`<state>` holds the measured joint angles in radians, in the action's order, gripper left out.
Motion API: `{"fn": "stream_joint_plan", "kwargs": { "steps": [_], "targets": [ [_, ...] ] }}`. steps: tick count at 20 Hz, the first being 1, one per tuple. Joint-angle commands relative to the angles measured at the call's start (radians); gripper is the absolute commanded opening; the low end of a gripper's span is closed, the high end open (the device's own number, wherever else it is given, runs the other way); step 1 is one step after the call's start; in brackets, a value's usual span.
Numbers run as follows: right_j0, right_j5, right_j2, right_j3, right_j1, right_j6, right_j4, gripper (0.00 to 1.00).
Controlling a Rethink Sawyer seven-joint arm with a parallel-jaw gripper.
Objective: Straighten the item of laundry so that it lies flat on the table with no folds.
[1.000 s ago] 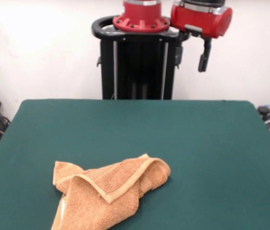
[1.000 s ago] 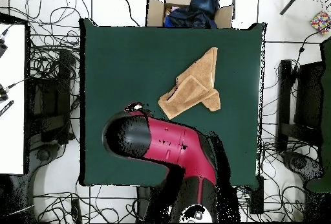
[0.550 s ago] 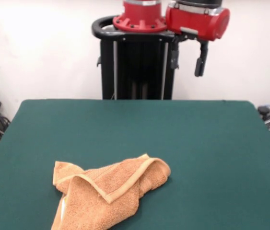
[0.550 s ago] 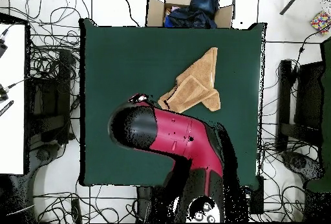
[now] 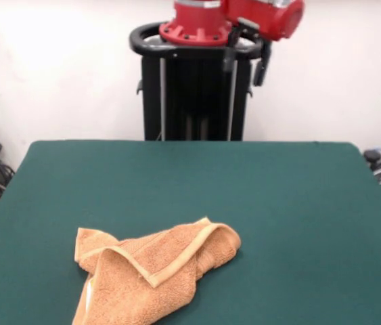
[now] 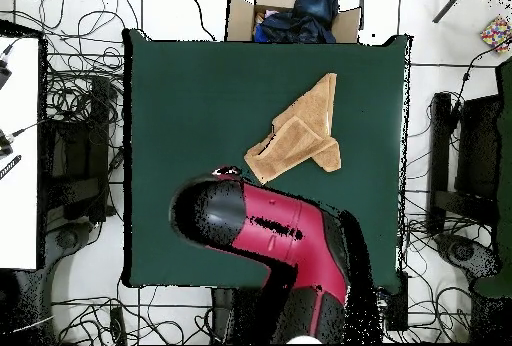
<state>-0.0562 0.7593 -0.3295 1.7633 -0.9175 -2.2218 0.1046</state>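
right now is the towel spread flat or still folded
Folded. The towel lies bunched on the table, a banded edge doubled over across its top and layers overlapping; from overhead it shows an uneven wedge shape, not a square.

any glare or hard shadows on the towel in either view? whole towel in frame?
Front view: soft even light, no glare, only a faint shadow under the towel, whose near end is cut off by the bottom edge. Overhead view: the whole towel shows on the table, flat light, no shadow visible.
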Motion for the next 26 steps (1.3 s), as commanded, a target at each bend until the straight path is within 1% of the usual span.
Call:
{"fn": "stream_joint_plan", "kwargs": {
  "steps": [1,3,4,5,6,8,10,12,13,14,15,17,18,20,22,24,26],
  "targets": [
    [-0.029,0.077,-0.094,-0.032,0.139,-0.386,0.014,1.0],
    [-0.047,0.064,-0.111,-0.04,0.169,-0.395,0.009,1.0],
    [-0.048,0.043,-0.107,-0.028,0.179,-0.393,0.015,1.0],
    [-0.064,0.02,-0.118,-0.025,0.19,-0.391,0.001,1.0],
    [-0.067,0.001,-0.118,-0.008,0.202,-0.39,0.002,1.0],
    [-0.064,-0.087,-0.103,0.045,0.216,-0.382,0.014,1.0],
    [-0.043,-0.189,-0.074,0.082,0.233,-0.364,0.029,1.0],
    [0.003,-0.293,-0.012,0.123,0.244,-0.336,0.068,1.0],
    [0.016,-0.324,0.01,0.139,0.247,-0.333,0.087,1.0],
    [0.049,-0.391,0.053,0.169,0.243,-0.317,0.108,1.0],
    [0.068,-0.445,0.077,0.19,0.237,-0.303,0.111,1.0],
    [0.067,-0.446,0.065,0.215,0.209,-0.296,0.114,1.0],
    [0.037,-0.42,0.027,0.198,0.208,-0.289,0.092,1.0],
    [-0.043,-0.318,-0.057,0.111,0.242,-0.28,0.054,1.0],
    [-0.094,-0.232,-0.08,0.026,0.307,-0.276,0.053,1.0],
    [-0.113,-0.251,-0.069,-0.035,0.401,-0.276,0.062,1.0],
    [-0.115,-0.303,-0.041,-0.05,0.466,-0.283,0.086,1.0]
  ]
}}
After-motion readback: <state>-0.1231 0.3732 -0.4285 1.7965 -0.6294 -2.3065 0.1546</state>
